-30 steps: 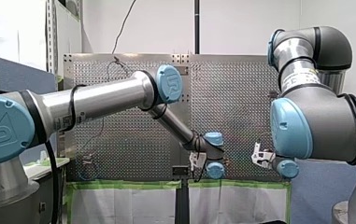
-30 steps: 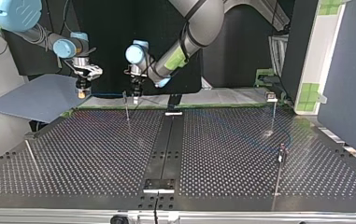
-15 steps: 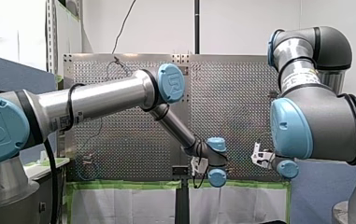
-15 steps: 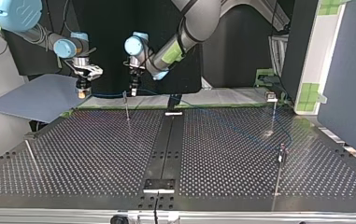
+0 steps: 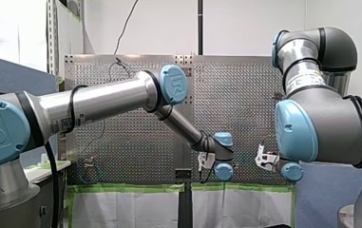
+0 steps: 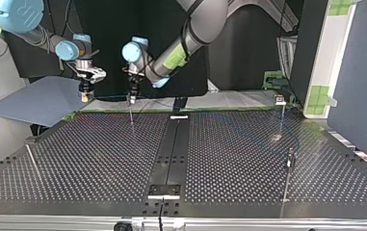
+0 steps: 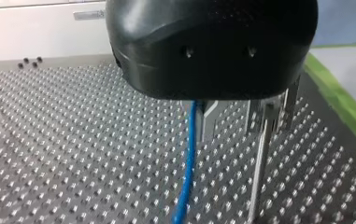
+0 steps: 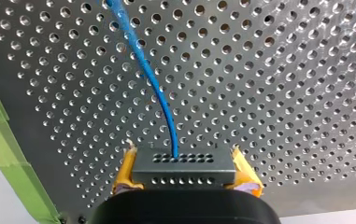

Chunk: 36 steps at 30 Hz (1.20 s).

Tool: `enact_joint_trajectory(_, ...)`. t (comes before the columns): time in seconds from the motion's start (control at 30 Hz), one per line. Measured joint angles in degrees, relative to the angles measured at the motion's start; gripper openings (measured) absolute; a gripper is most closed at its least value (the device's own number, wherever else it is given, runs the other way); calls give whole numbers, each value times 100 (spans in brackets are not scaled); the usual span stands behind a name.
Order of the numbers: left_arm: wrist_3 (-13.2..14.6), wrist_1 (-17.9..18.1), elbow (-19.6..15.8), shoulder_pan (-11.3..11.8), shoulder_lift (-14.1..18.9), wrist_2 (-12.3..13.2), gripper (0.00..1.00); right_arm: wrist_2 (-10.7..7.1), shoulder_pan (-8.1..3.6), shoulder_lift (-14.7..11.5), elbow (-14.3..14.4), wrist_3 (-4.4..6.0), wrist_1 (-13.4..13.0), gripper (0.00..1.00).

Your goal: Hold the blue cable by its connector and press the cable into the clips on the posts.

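My right hand (image 8: 185, 172) grips closed; my left hand (image 6: 131, 98) points straight down.

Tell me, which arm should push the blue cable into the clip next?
My left, probably. My left end effector is right above the post, with the blue cable running under it beside that post. My right end effector is busy gripping the connector, further off to the side.

thin blue cable (image 8: 154, 84) leaves a dark perforated connector (image 8: 183, 167) and passes, apparently, just beside a post (image 7: 260, 158).
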Motion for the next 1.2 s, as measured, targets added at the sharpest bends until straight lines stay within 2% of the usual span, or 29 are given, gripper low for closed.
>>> enact_joint_trajectory(0.2,54,-68,-144,-170,4,-11,0,-5,2,9,-2,7,0,0)
enact_joint_trajectory(0.33,47,19,-322,-319,10,-32,0,-9,5,16,-3,2,0,0)
enact_joint_trajectory(0.57,-28,345,-556,-261,4,-31,0,-40,20,51,-4,-8,-5,0)
enact_joint_trajectory(0.83,-66,445,-401,-129,-35,52,0,-51,27,95,-19,-8,-9,0)
enact_joint_trajectory(1.07,-117,221,-93,-70,-309,94,0,-53,29,108,-22,-9,-9,0)
enact_joint_trajectory(1.2,-140,164,-31,-57,-429,105,0,-53,29,117,-24,-9,-9,0)
